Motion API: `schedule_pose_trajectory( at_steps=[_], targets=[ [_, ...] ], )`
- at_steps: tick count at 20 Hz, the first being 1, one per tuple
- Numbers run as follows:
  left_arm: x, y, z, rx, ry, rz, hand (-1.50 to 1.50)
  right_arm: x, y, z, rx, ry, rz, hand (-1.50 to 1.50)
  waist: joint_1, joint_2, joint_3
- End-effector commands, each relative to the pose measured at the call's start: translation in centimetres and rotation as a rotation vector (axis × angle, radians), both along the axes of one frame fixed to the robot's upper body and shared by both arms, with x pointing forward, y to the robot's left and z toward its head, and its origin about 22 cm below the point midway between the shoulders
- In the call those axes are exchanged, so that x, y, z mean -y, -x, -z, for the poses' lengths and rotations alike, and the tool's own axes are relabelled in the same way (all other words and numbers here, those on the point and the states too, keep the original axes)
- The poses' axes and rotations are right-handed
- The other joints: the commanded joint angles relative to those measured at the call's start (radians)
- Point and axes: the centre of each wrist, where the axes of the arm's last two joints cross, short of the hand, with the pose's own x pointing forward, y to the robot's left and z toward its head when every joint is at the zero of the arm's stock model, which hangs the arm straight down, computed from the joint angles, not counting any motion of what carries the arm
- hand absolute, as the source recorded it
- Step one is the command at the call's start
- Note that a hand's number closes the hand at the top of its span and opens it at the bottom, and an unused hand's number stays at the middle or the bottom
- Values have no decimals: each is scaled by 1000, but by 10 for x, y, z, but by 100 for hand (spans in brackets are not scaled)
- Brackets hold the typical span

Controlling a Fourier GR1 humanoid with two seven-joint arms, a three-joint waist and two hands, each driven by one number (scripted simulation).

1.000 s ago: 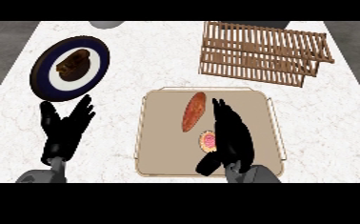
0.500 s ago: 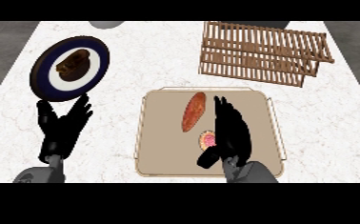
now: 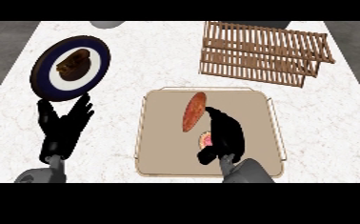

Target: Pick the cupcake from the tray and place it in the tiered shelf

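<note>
The cupcake [image 3: 206,138], pink-topped and small, sits on the beige tray [image 3: 156,142] near its middle. My right hand [image 3: 229,135] lies over the tray just right of the cupcake, with fingers and thumb curled round it and hiding most of it. The wooden slatted tiered shelf [image 3: 260,52] stands at the back right of the counter, well beyond the tray. My left hand [image 3: 65,127] rests open left of the tray, fingers up.
A long reddish-brown loaf [image 3: 194,111] lies on the tray just behind the cupcake, close to my right fingers. A dark blue plate [image 3: 98,58] with brown food on it stands at the back left. White marble counter lies between tray and shelf.
My right hand's fingers have bent from straight to curled round the cupcake, and the hand has stayed about where it was. The left hand has barely moved.
</note>
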Motion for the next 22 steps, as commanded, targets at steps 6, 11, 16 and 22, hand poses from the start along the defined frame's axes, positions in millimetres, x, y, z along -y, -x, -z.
schedule_pose_trajectory(
  at_steps=[6, 11, 16, 22],
  targets=[
    [-15, 20, 12, -18, -4, 6, 0, -7, 11, 22, -43, -42, -160, 150, 0, 0, 0],
    [-1, 9, 12, 7, 1, 12, 0, -26, 10, 12, 75, -103, -206, 150, 4, 1, 1],
    [-6, 28, 5, -7, -7, -1, 0, -22, 1, -26, 131, -101, -234, 150, 2, -1, 1],
    [-10, 3, -1, 2, -9, -1, 0, -11, -24, -71, 294, -180, -192, 150, -3, -1, 1]
  ],
)
